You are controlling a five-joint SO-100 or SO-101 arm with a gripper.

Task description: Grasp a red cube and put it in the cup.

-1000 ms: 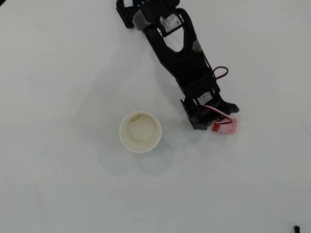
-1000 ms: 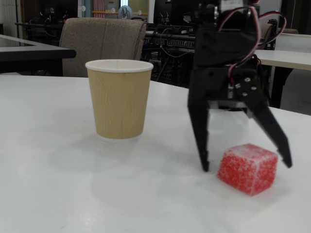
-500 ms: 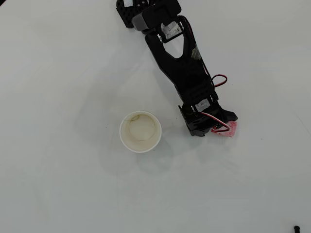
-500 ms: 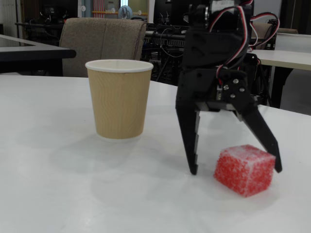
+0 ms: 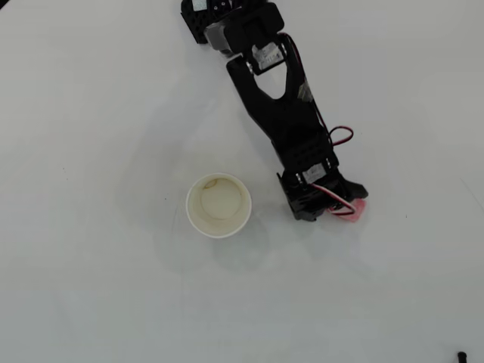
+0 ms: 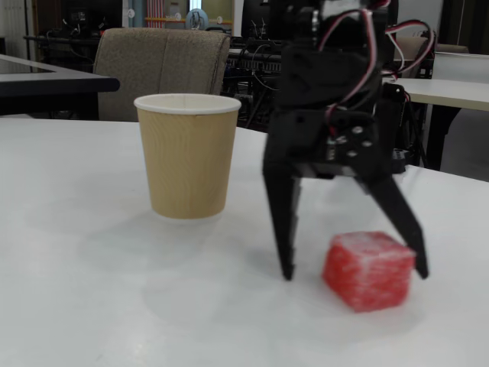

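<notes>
- Fixed view: claw (image 6: 353, 272) spread wide, tips down at or just above the table (image 6: 92, 306); can't tell if they touch it.
- Red block (image 6: 369, 269) sits on the table betw. the two fingers, closer to the finger on the right of that view; that finger (image 6: 403, 222) is at or just by the block's right edge, contact unclear. The other finger (image 6: 283, 222) stands apart from it w/ a clear gap.
- Block not lifted; faces red w/ whitish speckle, top pale.
- Cup (image 6: 187, 157) upright on the table, left of the claw in the fixed view & a bit further back; tan ribbed outside, white rim. Not touching arm or block.
- Overhead view: arm (image 5: 276, 98) reaches from top edge down & to the right; claw (image 5: 346, 209) is right of the cup (image 5: 218, 205), near but apart.
- Overhead: only a bit of the block (image 5: 357, 209) shows, pinkish-red, at the claw's lower right; rest hidden under the black parts.
- Cup inside cream, w/ a faint brownish mark near the rim; nothing in it.
- Red/white/black wires (image 5: 342, 134) loop by the wrist.
</notes>
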